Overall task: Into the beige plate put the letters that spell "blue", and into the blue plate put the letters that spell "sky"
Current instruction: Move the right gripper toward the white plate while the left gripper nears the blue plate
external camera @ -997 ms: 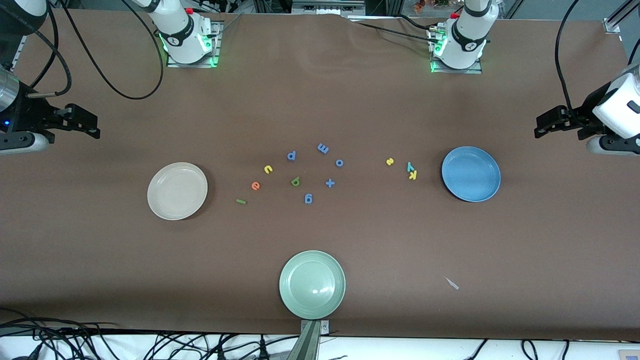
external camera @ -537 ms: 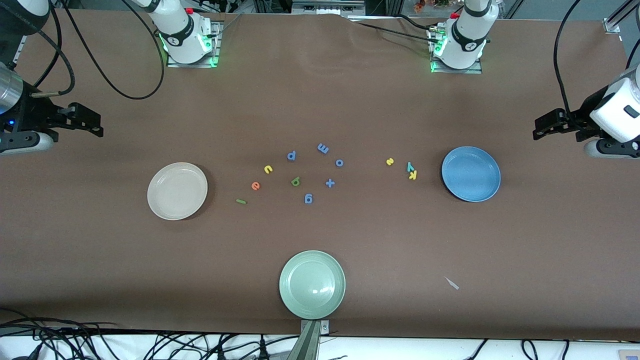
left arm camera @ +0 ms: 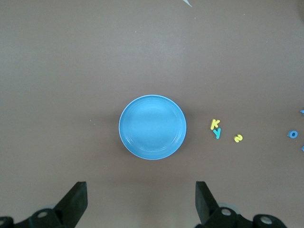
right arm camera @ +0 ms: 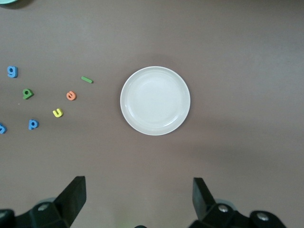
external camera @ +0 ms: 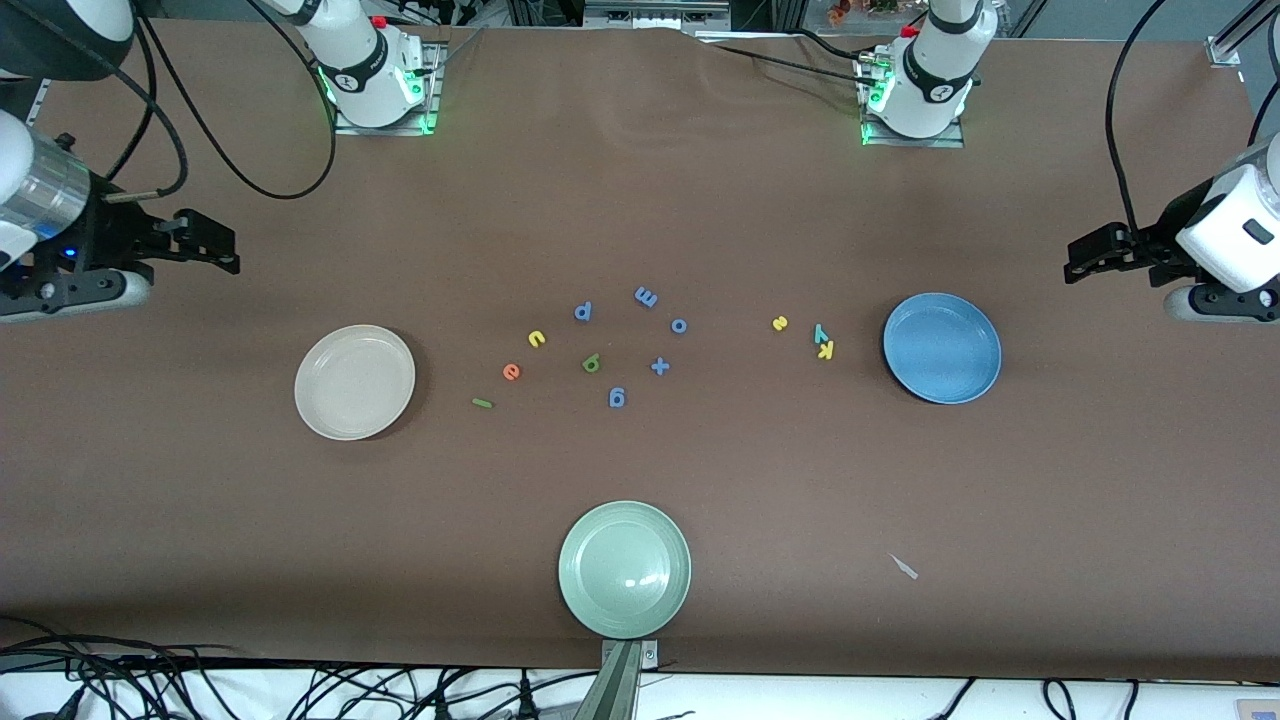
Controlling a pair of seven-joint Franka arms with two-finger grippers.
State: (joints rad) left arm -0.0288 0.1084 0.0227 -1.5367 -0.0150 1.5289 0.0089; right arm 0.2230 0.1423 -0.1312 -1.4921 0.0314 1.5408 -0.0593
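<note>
We are only starting: both plates are lying empty, the beige plate point(external camera: 354, 382) under our wide-open right claw point(right arm camera: 137, 197), the blue plate point(external camera: 941, 347) under our wide-open left claw point(left arm camera: 141, 199), all the letters sitting on the bench point(external camera: 640, 200) between them.

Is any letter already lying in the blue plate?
No, the blue plate holds nothing; the yellow k lies on the table beside it.

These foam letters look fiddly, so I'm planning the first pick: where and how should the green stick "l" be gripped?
Judging by its pose, grip the green "l" at its middle, coming straight down from above. It lies flat on the table as a thin bar, so the fingers should close across its narrow width. The orange "e" sits apart from it, leaving room. The open right gripper is toward its end of the table.
</note>
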